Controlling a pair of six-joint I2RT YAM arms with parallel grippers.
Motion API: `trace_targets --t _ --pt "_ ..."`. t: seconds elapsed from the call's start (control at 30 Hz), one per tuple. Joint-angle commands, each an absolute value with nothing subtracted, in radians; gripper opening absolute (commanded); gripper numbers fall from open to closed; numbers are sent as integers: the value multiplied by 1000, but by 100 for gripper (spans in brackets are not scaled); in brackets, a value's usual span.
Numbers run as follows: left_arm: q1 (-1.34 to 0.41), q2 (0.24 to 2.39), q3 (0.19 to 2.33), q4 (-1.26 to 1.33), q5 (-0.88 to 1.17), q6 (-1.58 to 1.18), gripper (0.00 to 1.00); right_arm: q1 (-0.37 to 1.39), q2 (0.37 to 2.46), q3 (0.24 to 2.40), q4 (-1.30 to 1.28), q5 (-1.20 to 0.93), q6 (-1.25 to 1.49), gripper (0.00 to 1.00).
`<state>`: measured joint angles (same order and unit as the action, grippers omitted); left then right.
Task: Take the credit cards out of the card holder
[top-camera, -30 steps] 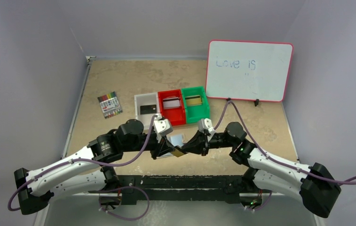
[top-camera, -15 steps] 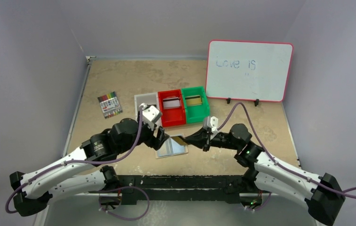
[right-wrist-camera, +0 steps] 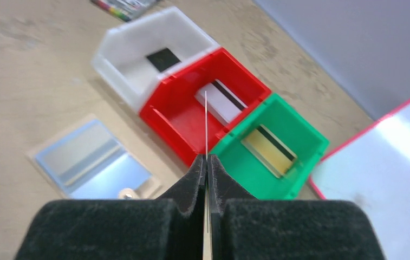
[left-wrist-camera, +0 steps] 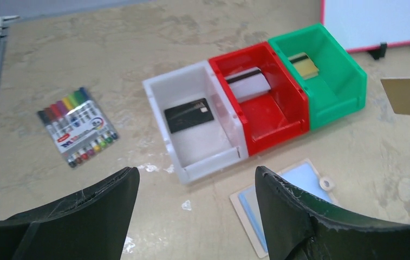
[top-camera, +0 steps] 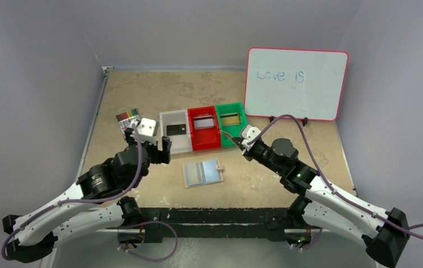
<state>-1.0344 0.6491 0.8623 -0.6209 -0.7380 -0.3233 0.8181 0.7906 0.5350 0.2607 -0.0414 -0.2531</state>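
Observation:
The card holder [top-camera: 202, 173] lies open and flat on the table, pale blue inside, and also shows in the wrist views [left-wrist-camera: 294, 189] [right-wrist-camera: 91, 160]. My left gripper [top-camera: 156, 152] [left-wrist-camera: 196, 176] hangs open and empty to its left, in front of the white bin [top-camera: 167, 142]. My right gripper [top-camera: 234, 139] [right-wrist-camera: 207, 160] is shut on a thin gold credit card [left-wrist-camera: 408, 96], seen edge-on [right-wrist-camera: 206, 124], just in front of the green bin [top-camera: 237, 139]. A black card [top-camera: 176, 129] lies in the white bin, a silver one [top-camera: 203, 121] in the red bin [top-camera: 206, 142], and a gold one [top-camera: 231, 118] in the green bin.
A pack of coloured markers [top-camera: 128, 118] lies at the left, partly behind my left wrist. A whiteboard [top-camera: 295, 84] with writing stands at the back right. Grey walls close in the table on three sides.
My left gripper opened, let go of the gold card and drew back to the left. The holder still lies flat. My right gripper carried the gold card away toward the green bin.

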Motion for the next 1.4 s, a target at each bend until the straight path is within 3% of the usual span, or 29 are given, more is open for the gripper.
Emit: trace_targets --t 0.0,0.27,0.43,0.73,0.97,1.37 --pt "-1031 576 900 -638 -923 -321 79 821 840 597 247 90 -412 0" --pt "-1032 454 723 -540 -984 -310 83 819 950 625 365 168 -566 0" --pt "-1032 474 718 -518 -1062 -332 85 778 1057 675 362 155 -632 0" --pt "-1031 558 561 -113 -1134 -194 91 623 1197 768 339 -47 -683 0" --pt "-1031 633 562 -161 -1215 -187 93 557 1337 866 298 -149 -753 0" --pt "-1030 494 525 -140 -1244 -155 93 507 1547 950 321 -227 -892 0"
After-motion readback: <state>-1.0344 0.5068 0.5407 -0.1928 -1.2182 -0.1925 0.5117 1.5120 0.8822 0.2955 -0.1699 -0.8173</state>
